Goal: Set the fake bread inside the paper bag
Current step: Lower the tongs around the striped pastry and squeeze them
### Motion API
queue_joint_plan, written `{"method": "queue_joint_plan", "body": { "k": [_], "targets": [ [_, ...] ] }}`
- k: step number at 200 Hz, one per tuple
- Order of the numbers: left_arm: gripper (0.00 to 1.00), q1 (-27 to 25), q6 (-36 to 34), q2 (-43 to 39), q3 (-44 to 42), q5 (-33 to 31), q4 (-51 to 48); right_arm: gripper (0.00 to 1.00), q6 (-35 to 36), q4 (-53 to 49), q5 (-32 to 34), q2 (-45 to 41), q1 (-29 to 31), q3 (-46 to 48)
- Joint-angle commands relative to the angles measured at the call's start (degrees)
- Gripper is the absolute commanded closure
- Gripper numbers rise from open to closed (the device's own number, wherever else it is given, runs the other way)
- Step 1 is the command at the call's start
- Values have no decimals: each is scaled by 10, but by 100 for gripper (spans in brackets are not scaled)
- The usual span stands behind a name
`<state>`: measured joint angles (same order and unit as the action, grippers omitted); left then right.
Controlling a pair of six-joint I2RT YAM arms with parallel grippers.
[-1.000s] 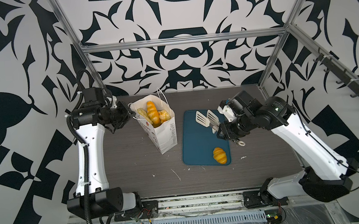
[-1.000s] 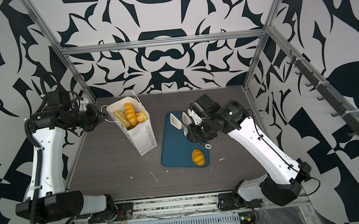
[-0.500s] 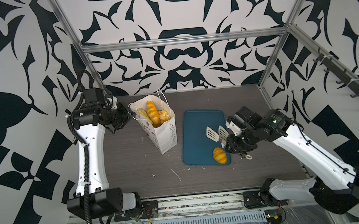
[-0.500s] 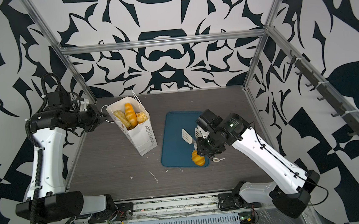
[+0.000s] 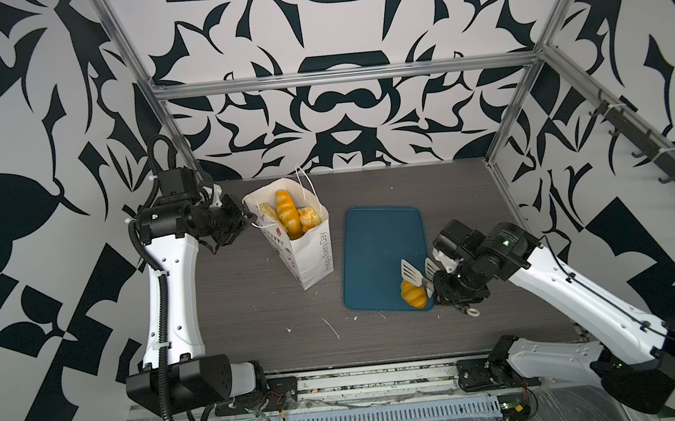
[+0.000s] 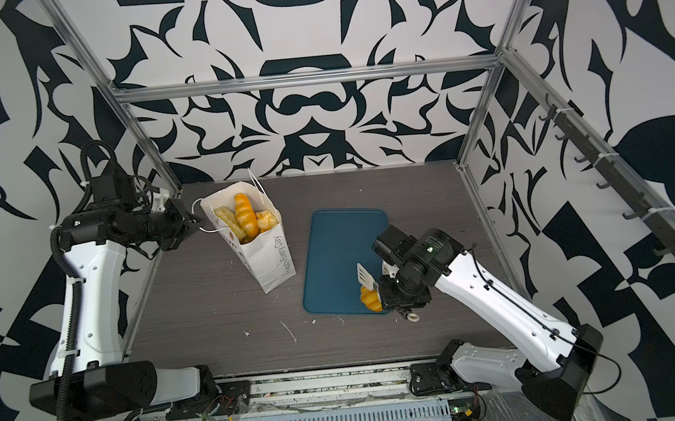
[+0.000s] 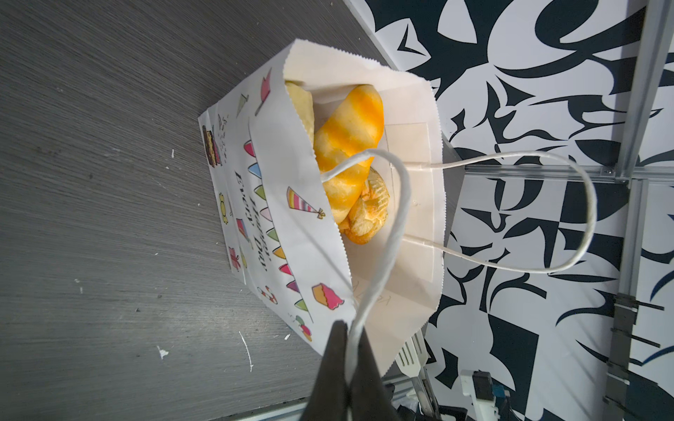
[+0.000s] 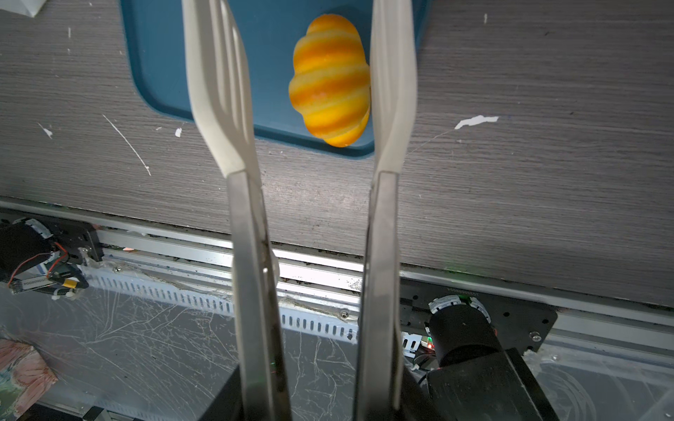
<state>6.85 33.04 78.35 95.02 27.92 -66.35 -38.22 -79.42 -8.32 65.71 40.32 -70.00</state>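
The white paper bag [image 5: 310, 247] [image 6: 267, 259] stands upright left of the tray, with several pieces of fake bread [image 5: 288, 211] [image 7: 346, 145] in it. My left gripper [image 5: 247, 219] [image 7: 350, 350] is shut on one cord handle [image 7: 394, 226] and holds the bag's mouth open. One striped orange croissant [image 5: 413, 294] [image 8: 330, 80] lies on the tray's near right corner. My right gripper [image 5: 445, 289] [image 8: 317, 401] holds white-tipped metal tongs [image 5: 410, 272] [image 8: 219, 91]. Their blades stand apart above the croissant.
The teal-blue tray [image 5: 376, 241] [image 6: 339, 244] [image 8: 164, 54] lies flat right of the bag, otherwise bare. Small white scraps [image 5: 331, 328] dot the dark wood tabletop. The croissant sits close to the tray's front rim. Metal frame posts stand at the back corners.
My right arm has swung from over the tray's middle toward its near right corner and lowered the tongs toward the croissant. The left arm and the bag have not moved.
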Motion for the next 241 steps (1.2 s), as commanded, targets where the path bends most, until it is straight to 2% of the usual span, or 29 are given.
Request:
{"method": "queue_joint_plan", "body": {
  "k": [1, 241],
  "targets": [
    [100, 0, 2, -10, -7, 8, -7, 53, -9, 4, 6, -8, -2, 8],
    [100, 0, 1, -10, -10, 9, -4, 50, 23, 59, -21, 47, -1, 89]
  ]
}}
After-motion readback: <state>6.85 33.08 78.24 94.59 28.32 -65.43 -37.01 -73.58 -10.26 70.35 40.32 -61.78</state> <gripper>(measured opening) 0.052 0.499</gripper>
